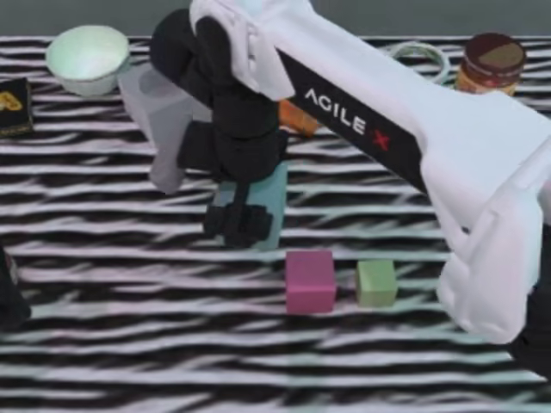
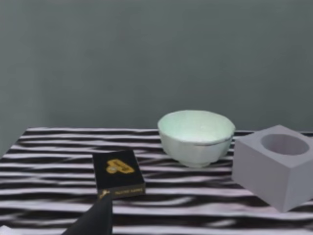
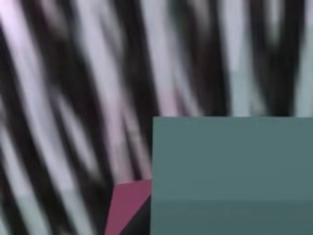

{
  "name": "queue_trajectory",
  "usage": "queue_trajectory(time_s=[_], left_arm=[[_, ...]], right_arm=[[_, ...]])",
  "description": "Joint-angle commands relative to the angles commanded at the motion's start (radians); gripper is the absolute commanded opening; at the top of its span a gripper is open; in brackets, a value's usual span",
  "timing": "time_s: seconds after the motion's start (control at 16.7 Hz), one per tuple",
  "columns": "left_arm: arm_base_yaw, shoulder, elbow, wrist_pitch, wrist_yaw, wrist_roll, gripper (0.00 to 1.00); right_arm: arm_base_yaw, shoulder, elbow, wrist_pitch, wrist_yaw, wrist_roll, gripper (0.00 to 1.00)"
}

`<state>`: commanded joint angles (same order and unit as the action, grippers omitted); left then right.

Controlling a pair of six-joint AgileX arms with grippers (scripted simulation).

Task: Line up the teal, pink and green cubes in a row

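Top view: the right gripper (image 1: 239, 222) sits over the teal cube (image 1: 269, 205), apparently clamped on it, just up-left of the pink cube (image 1: 309, 280) and green cube (image 1: 376, 283). Next, I'd judge, teal goes beside pink, leftward.

grey block (image 1: 159, 112) stands clear of teal cube (image 1: 274, 202).

- Light is even and soft across the striped tablecloth (image 1: 129, 344) in the top view, with no glare.
- Shadows are faint; none shows under the teal cube (image 3: 230, 166) in the right wrist view.
- That close view is heavily blurred, stripes smeared.
- In the left wrist view the bowl (image 2: 195, 137) looks softly lit against a dim grey wall (image 2: 146, 58).
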<state>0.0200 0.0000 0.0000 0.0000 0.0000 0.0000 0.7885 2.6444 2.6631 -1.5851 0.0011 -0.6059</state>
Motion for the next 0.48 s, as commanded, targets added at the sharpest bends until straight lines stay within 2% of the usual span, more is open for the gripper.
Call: queue_trajectory(time_s=[0.24, 0.48], left_arm=[[0.000, 0.000, 0.000, 0.000, 0.000, 0.000, 1.00], [0.000, 0.000, 0.000, 0.000, 0.000, 0.000, 1.00]], right_arm=[[0.098, 0.094, 0.199, -0.100, 0.002, -0.032, 0.00], [0.121, 0.114, 0.239, -0.122, 0.003, -0.039, 0.00]])
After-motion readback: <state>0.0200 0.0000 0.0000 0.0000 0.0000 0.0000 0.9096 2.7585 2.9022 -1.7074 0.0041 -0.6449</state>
